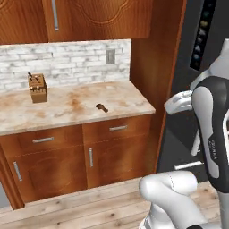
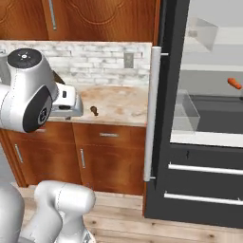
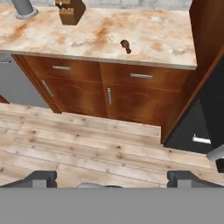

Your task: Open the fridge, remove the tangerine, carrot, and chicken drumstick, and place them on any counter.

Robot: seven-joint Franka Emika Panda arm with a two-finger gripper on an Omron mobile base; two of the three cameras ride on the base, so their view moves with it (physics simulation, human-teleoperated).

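The fridge (image 2: 204, 156) stands open, its door edge and long pale handle (image 2: 152, 114) turned toward me. On a shelf inside, at the far right, lies the orange carrot (image 2: 234, 83). The dark brown chicken drumstick (image 1: 102, 107) (image 2: 94, 111) (image 3: 126, 46) rests on the beige counter (image 1: 67, 105) (image 2: 118, 102) (image 3: 87, 39) near its front edge. The tangerine is out of view. My gripper (image 3: 113, 179) is open and empty, its fingertips (image 3: 41, 178) wide apart, hanging over the wooden floor in front of the cabinets and back from the counter.
A wooden knife block (image 1: 38, 88) (image 3: 70, 11) stands at the back of the counter. A clear bin (image 2: 185, 111) sits on the fridge shelf above two drawers (image 2: 204, 197). A tall wooden panel (image 1: 152, 80) separates counter and fridge.
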